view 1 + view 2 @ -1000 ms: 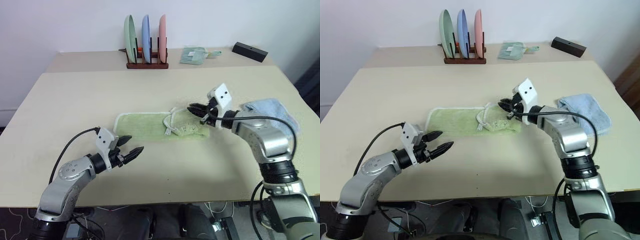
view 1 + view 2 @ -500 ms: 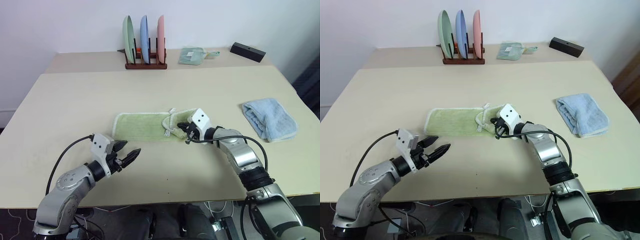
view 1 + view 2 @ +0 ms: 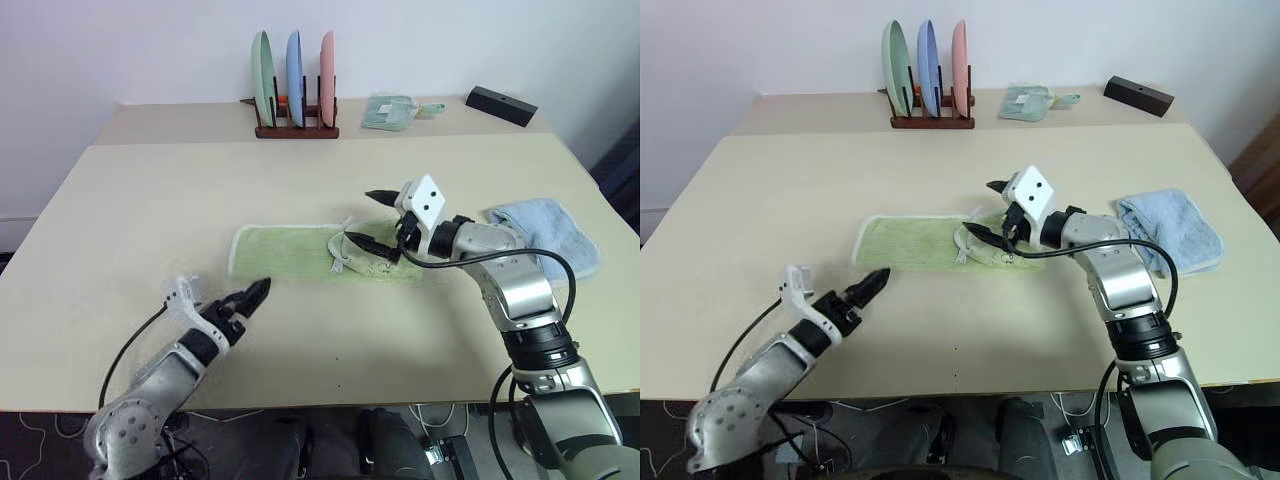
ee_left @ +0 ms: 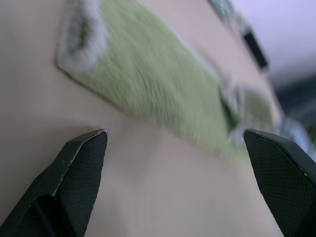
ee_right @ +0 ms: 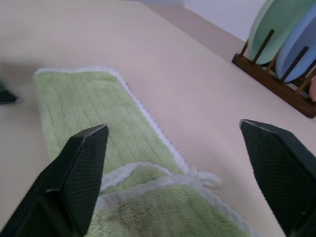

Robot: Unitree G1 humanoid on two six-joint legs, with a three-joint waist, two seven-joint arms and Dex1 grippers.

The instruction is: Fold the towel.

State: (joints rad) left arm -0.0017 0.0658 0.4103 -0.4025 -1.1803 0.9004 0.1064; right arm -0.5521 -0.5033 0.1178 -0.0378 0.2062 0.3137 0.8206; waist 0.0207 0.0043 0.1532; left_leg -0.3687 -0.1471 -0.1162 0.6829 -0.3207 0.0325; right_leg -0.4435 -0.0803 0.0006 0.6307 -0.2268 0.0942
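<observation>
towel (image 3: 300,253): green terry strip, white-stitched edging.

1. Bare desk (image 3: 150,200) spreads wide between the towel (image 3: 290,252) and the plate rack (image 3: 295,125), an open lane.
2. The right gripper (image 3: 372,220) hangs, jaws apart, over the towel's bunched end, blocking that side.
3. The blue towel (image 3: 555,225) crowds the right edge.
4. The left gripper (image 3: 255,295) sits on open desk near the towel's other end.

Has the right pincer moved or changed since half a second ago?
Yes. The right pincer has lifted off the green towel's folded end, toward the plate rack, and opened.
</observation>
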